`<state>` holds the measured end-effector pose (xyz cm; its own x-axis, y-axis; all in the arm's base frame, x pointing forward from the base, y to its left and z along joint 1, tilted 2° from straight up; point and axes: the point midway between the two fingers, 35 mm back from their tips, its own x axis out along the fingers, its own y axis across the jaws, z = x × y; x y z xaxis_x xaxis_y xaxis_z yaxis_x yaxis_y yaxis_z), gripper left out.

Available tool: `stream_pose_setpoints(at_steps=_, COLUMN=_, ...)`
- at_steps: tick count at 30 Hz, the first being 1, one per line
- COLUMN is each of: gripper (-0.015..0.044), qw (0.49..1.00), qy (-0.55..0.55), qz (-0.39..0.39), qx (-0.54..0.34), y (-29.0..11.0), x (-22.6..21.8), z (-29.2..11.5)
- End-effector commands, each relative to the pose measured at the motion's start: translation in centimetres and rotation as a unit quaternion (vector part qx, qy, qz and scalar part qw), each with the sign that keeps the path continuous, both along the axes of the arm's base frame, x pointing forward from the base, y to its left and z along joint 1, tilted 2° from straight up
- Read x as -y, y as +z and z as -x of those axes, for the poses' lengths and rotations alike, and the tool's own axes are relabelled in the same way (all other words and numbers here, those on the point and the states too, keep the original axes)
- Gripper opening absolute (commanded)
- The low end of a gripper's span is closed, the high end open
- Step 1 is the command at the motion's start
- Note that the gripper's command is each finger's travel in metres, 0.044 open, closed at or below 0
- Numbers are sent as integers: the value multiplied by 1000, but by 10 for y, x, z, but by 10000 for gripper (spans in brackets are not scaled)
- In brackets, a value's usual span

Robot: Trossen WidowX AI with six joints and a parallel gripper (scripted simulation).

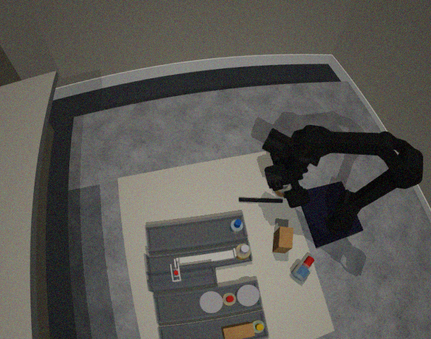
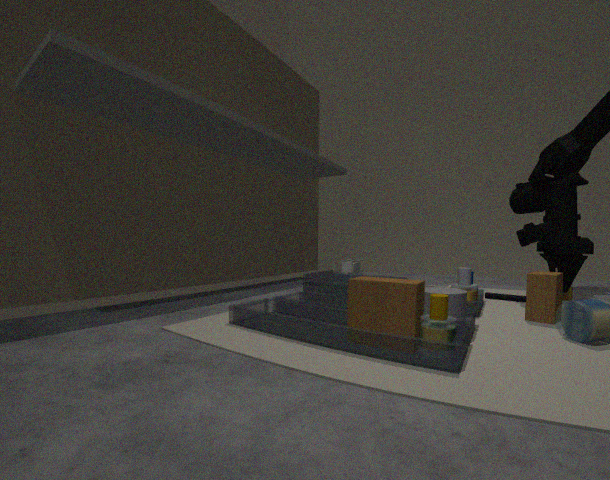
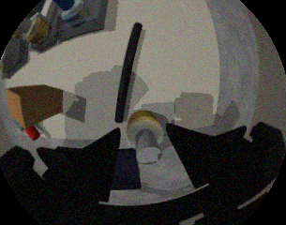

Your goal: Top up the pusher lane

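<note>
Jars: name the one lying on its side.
The red-capped, blue-labelled jar beside the loose tan box lies tipped over; all the other jars stand upright.

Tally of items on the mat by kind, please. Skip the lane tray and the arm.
Jars: 6 (blue-cap jar, white-cap jar, red-cap jar, yellow-cap jar, loose upright jar, loose tipped jar)
Tan boxes: 2
Grey cylinders: 2
Black bar: 1
Total: 11
</note>
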<state>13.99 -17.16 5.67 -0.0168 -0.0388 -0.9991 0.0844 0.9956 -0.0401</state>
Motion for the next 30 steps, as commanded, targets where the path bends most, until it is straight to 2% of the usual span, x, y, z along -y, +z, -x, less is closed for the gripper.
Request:
stream_pose_setpoints(at_steps=1, gripper=204, qw=1000, qy=2, qz=0, qx=-3, y=-1, x=0, z=1)
stream_pose_setpoints(at_steps=2, gripper=177, qw=1000, qy=2, qz=0, qx=-3, y=-1, x=0, z=1)
stream_pose_setpoints(at_steps=7, gripper=144, qw=1000, qy=2, qz=0, qx=-3, y=-1, x=0, z=1)
stream_pose_setpoints(at_steps=13, gripper=0, qw=1000, qy=2, qz=0, qx=-3, y=16, x=1, z=-1)
stream_pose_setpoints(at_steps=30, gripper=0, qw=1000, qy=2, qz=0, qx=-3, y=101, x=-6, z=2)
